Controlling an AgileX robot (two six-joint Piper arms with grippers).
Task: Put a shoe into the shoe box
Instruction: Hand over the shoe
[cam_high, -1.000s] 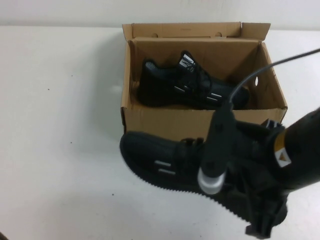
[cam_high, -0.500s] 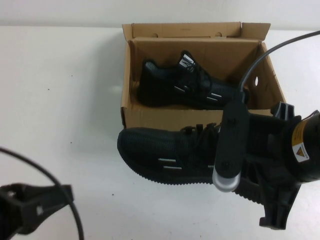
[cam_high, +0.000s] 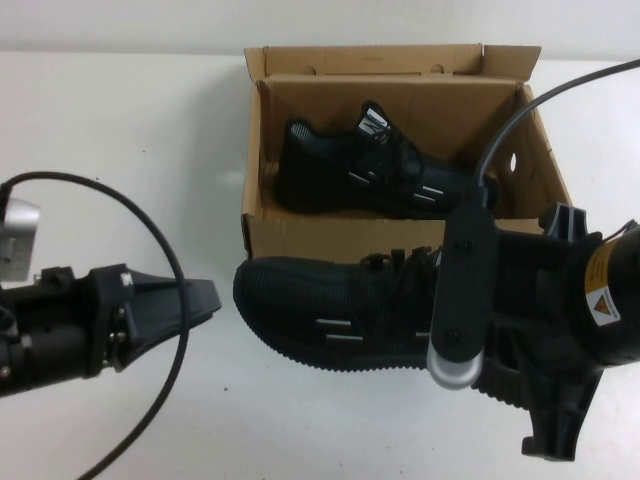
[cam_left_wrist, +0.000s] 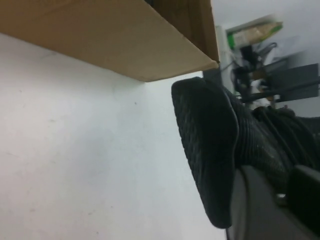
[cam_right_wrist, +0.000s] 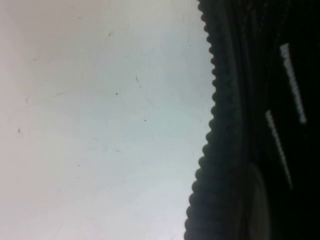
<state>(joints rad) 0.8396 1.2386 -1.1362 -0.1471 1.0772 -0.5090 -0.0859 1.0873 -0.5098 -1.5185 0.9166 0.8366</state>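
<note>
Right gripper: jaws clenched on the shoe, toe beside the shoe box;
Left gripper: near toe; jaws slightly open.

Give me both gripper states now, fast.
Left gripper: beside the toe of the shoe, holding nothing; slightly open.
Right gripper: at the shoe's heel end, apparently gripping it; fingers hidden.
</note>
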